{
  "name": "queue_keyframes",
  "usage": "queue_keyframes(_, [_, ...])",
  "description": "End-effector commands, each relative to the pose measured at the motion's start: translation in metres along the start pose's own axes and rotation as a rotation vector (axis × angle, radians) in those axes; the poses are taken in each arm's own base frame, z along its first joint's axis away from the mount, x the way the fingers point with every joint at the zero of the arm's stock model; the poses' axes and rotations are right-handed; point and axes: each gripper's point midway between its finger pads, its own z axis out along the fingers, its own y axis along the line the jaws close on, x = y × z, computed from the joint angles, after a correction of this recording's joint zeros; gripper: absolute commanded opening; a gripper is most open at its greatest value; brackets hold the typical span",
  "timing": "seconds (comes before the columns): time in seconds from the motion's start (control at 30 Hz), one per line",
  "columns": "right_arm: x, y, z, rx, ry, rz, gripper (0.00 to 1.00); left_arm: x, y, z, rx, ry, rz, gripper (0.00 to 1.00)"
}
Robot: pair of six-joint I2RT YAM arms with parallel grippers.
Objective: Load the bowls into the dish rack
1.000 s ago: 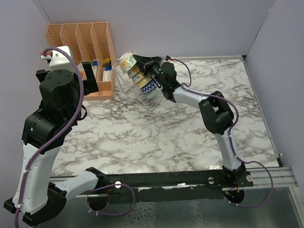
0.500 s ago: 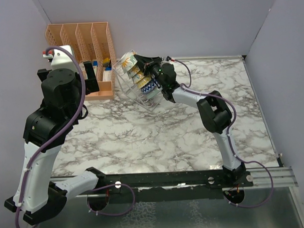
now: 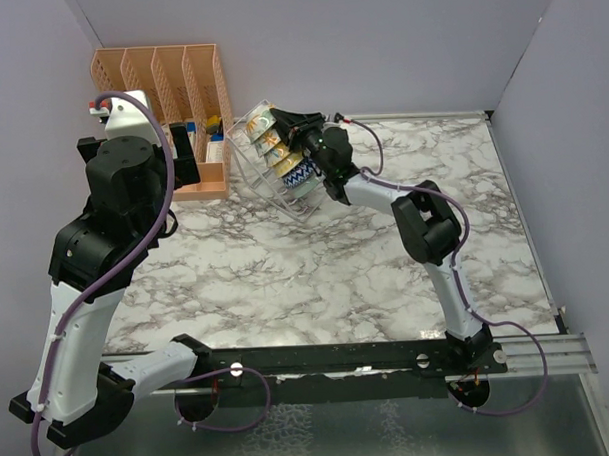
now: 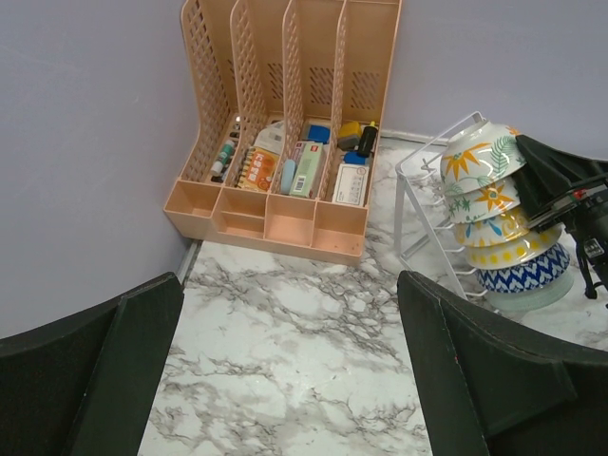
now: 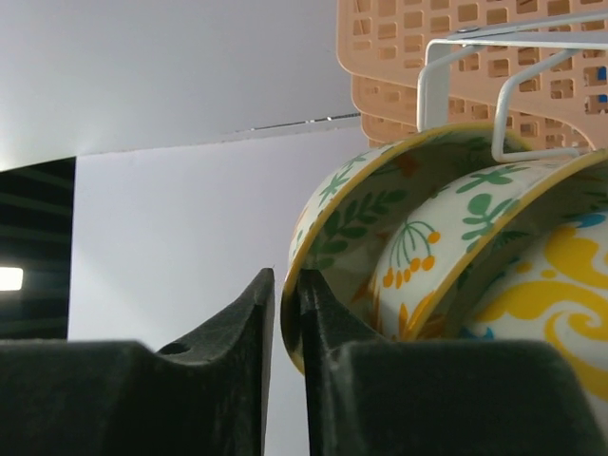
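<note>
Right pincer (image 5: 283,290) has just cracked open beside the leaf-print bowl (image 5: 347,223).

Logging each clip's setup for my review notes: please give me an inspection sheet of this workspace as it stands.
Surface: marble-pattern table, white with grey veins.
Job's things: bowls standing on edge in a row in the dish rack, near the back wall.
Clutter: orange file organizer holding small items.
Grippers: left gripper open, empty, raised; right gripper narrowly open at the rim of the end leaf-print bowl.
Cables: purple cables along both arms, looping at the bases.
Surroundings: lavender walls on three sides.
</note>
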Motion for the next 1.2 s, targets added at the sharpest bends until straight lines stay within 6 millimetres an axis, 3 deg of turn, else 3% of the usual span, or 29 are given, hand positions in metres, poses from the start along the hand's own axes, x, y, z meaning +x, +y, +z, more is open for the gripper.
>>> queue_keyframes(0.0, [-0.010, 0.001, -0.002, 0.005, -0.042, -0.023, 0.20, -0.003, 0.000, 0.001, -0.008, -0.016, 0.000, 0.99])
queue_keyframes(0.4, [-0.017, -0.005, -0.016, 0.076, -0.059, -0.004, 0.32, -0.004, 0.001, 0.000, -0.005, -0.016, -0.007, 0.99])
queue_keyframes(1.17, [-0.028, 0.013, -0.053, 0.171, -0.065, -0.021, 0.33, 0.001, -0.008, 0.004, 0.020, 0.002, -0.013, 0.99])
